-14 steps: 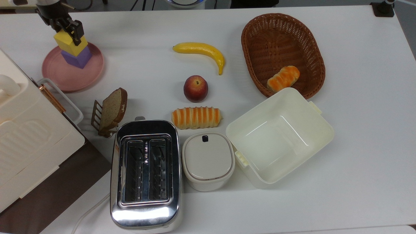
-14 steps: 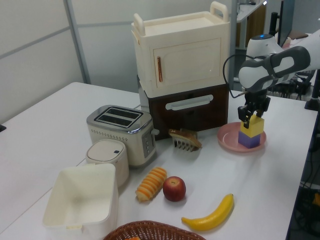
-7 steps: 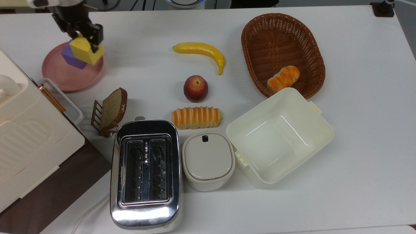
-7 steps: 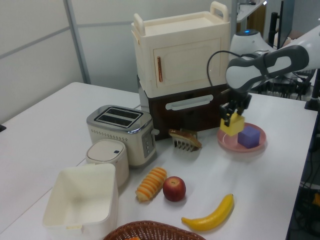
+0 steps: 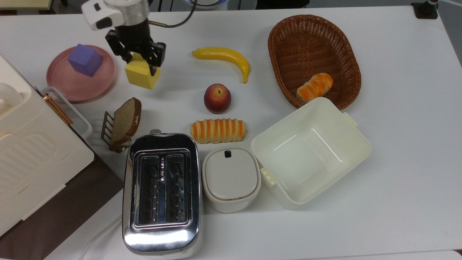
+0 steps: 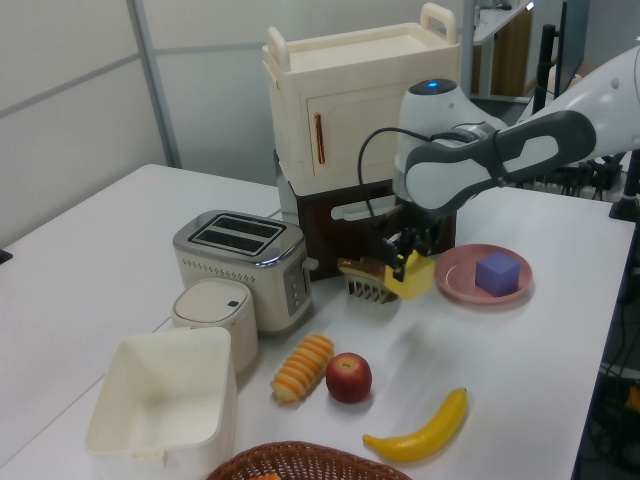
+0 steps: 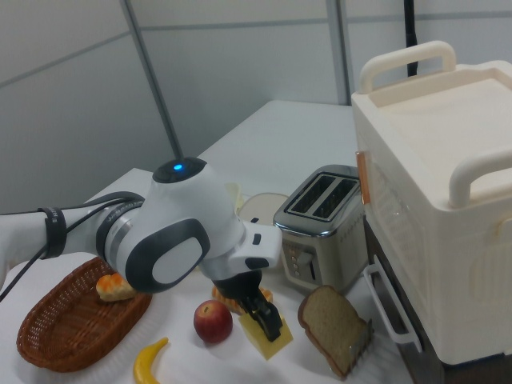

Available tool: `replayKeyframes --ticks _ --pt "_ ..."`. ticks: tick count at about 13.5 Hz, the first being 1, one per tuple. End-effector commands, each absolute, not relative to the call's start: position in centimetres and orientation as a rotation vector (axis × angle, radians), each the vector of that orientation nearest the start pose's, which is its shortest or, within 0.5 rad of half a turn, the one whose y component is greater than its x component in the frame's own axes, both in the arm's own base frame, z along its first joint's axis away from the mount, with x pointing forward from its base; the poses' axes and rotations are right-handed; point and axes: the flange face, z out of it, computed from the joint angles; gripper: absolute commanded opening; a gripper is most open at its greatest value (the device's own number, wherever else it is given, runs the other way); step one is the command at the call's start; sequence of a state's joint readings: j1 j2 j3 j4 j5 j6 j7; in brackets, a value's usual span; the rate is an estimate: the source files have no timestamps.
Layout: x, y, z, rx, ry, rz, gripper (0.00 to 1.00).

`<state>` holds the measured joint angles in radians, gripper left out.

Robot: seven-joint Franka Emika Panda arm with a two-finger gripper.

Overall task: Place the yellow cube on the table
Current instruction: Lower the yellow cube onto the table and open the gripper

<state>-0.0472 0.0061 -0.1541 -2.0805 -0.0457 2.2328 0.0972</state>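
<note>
My gripper (image 5: 140, 62) is shut on the yellow cube (image 5: 141, 75), gripping its upper part from above. The cube hangs low over the white table (image 5: 397, 90), just right of the pink plate (image 5: 72, 88) in the top view; I cannot tell whether it touches the surface. In the left view the yellow cube (image 6: 414, 280) sits under the gripper (image 6: 404, 262), between the bread rack and the plate (image 6: 456, 285). The right view has the yellow cube (image 7: 267, 339) tilted below the gripper (image 7: 267, 320). A purple cube (image 5: 85, 59) stays on the plate.
A bread slice in a rack (image 5: 124, 122) stands just below the cube in the top view, with a toaster (image 5: 160, 191) beyond it. A banana (image 5: 223, 57), apple (image 5: 217, 98) and striped roll (image 5: 218, 130) lie to the right. A basket (image 5: 314, 59), white box (image 5: 310, 151) and cabinet (image 5: 29, 151) flank the scene.
The gripper lifted the yellow cube off the purple cube, carried it to the top view's right off the plate, and lowered it toward the table. The purple cube stayed on the plate.
</note>
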Motion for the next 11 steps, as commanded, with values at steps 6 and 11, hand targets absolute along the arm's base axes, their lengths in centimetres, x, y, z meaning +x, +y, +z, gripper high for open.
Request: replayKeyframes --ticks 6,11 --pt "57.4 -8.5 44.8 -3.132 0.42 -0.299 1.0" --pt "55.1 -7.5 56.9 -3.149 0.506 0.019 1.0"
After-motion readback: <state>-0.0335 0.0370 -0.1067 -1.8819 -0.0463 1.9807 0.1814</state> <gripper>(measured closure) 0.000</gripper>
